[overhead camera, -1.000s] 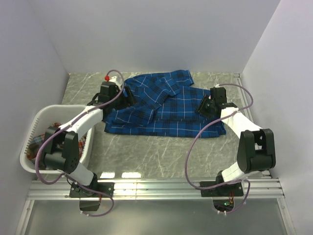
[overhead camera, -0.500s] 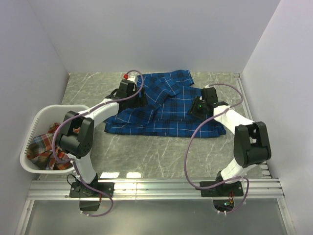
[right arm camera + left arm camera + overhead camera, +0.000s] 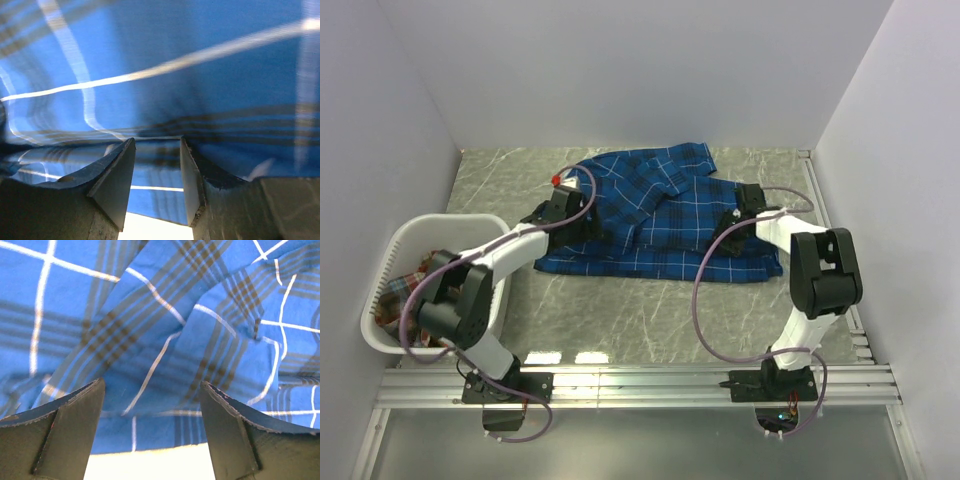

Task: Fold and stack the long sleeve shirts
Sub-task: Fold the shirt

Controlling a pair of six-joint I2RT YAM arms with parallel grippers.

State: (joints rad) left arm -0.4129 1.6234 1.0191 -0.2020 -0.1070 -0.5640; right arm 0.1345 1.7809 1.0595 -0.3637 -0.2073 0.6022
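Blue plaid shirt (image 3: pixel 650 225) lay crumpled and only partly spread on the desk (image 3: pixel 620 310), toward its far side, with one sleeve thrown across the body. A red-orange plaid shirt (image 3: pixel 395 300) sat bunched in the white basket (image 3: pixel 390 260) at the left.

Both arms reached in low. The left fingers (image 3: pixel 65 430) stood wide apart over the shirt's left edge, holding nothing. The right fingers (image 3: pixel 110 185) were part-way apart at the right side, with a hem running across the gap at their tips and pale desk visible between them, so nothing looked clamped.

The likeliest trouble was a bad pick. Several layers overlapped under each set of fingers, so closing there could take two thicknesses together and drag the whole garment instead of turning one flap. The right fingers, being narrower, might ride over the hem and close on air. If the two sides were taken at uneven depths, any pull would probably skew the cloth and deepen the wrinkles. A pull toward the left could also sweep fabric against the basket.
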